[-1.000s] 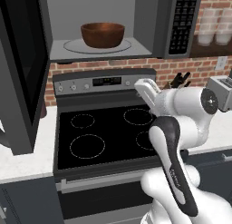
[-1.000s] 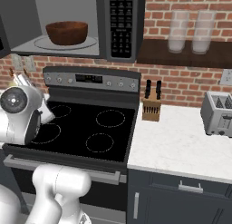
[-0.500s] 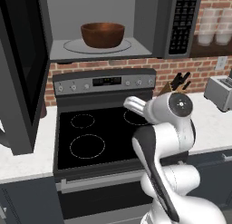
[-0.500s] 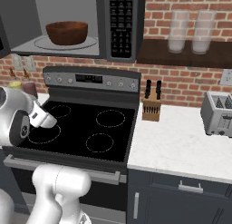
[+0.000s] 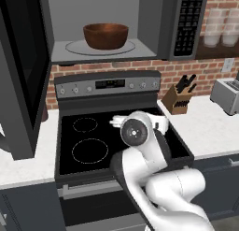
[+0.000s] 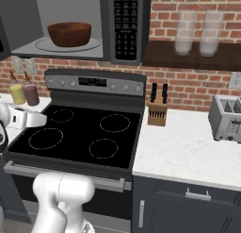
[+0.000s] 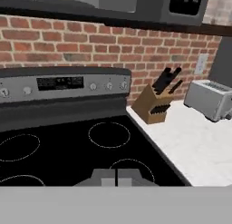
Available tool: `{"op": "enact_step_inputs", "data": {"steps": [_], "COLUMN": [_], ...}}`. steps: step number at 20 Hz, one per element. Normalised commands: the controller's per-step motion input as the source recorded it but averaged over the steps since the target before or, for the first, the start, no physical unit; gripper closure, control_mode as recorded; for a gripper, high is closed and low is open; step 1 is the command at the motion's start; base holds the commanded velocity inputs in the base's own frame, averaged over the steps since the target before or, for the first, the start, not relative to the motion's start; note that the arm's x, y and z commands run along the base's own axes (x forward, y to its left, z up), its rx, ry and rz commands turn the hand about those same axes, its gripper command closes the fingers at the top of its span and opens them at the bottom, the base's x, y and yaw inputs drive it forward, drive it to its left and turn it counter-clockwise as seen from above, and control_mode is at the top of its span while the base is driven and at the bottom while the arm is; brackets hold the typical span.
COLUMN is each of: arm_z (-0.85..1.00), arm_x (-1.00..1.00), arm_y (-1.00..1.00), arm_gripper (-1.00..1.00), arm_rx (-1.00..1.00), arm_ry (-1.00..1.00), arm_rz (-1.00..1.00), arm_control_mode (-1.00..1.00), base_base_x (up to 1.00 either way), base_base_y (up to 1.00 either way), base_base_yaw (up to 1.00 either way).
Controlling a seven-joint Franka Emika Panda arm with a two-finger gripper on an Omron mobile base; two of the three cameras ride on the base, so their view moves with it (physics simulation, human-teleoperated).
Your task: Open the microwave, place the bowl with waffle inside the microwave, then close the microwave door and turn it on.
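Door of the microwave hangs wide open on the far left, and that is what I have to push next, I think. It is a big dark panel with a black glass window, tall and flat, swung out toward me. My end effector sits low over the black stove, so the door lies to its left and higher up. In the right base view the end effector pokes out flat near the left edge. I cannot tell how far its fingers are spread, and I see nothing in them.

Moving right, the microwave is above the stove. The bowl is already inside, sitting on the round glass plate. It is reddish brown, round and deep, and smaller than the plate. I cannot see a waffle in it from here.

Further right is the keypad, a black strip I will need last. On the counter stand a knife block and a toaster, well apart from my arm.
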Motion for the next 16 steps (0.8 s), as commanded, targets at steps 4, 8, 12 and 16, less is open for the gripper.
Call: {"op": "enact_step_inputs", "data": {"steps": [4,8,12,16], "arm_z": [-0.37,-0.04,0.0,0.0], "arm_x": [-0.05,-0.43,-0.25,-0.03], "arm_y": [0.14,0.45,0.8,0.98], "arm_gripper": [1.0,1.0,1.0,1.0], "arm_rx": [-0.65,-0.55,-0.45,-0.38], "arm_ry": [-0.37,-0.39,-0.35,-0.36], "arm_rz": [0.0,0.0,0.0,0.02], "arm_control_mode": [-1.0,-1.0,-1.0,-1.0], "base_base_x": [0.0,0.0,0.0,0.0], "base_base_y": [0.0,0.0,0.0,0.0], "base_base_yaw": [0.0,0.0,0.0,0.0]}}
